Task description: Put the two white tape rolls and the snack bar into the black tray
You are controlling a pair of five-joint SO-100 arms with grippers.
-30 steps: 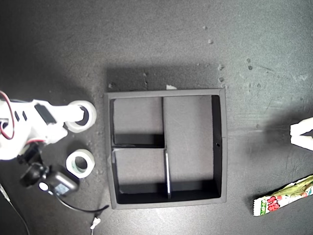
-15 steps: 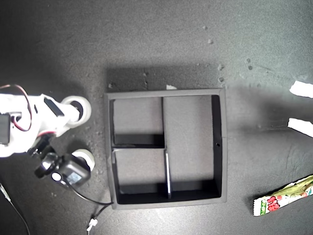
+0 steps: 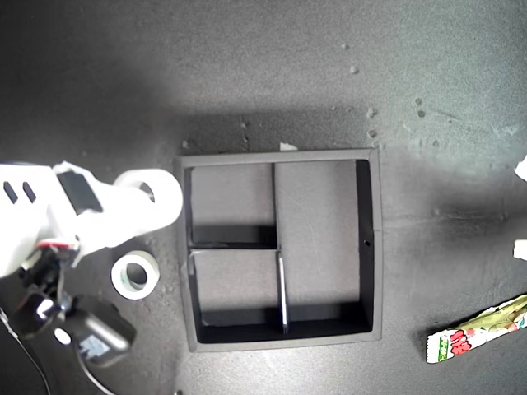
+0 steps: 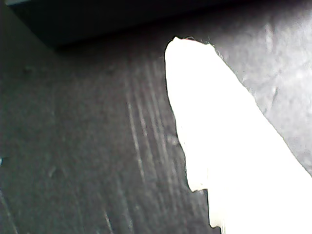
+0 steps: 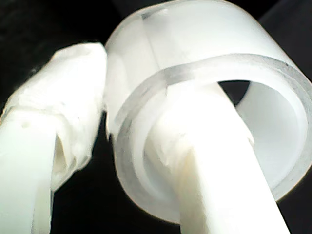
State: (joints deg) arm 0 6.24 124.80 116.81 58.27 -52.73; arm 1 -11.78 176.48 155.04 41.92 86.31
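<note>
Three items outstanding; square black divided tray (image 3: pixel 369 247) holds nothing. Wider white tape roll (image 3: pixel 151 199): pinched through its core by my second end effector (image 5: pixel 122 141), lifted beside tray. Smaller white roll (image 3: pixel 134 274) and green-ended crinkled snack bar (image 3: pixel 478 329): on table. First end effector: state indeterminable.

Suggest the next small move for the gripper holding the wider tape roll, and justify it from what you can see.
Probably carry it toward the exterior view's right, over a compartment of the black tray. My second gripper pinches the wider tape roll through its wall, one finger inside the ring, and it hangs just outside the tray's wall. The smaller tape roll lies on the table.
</note>
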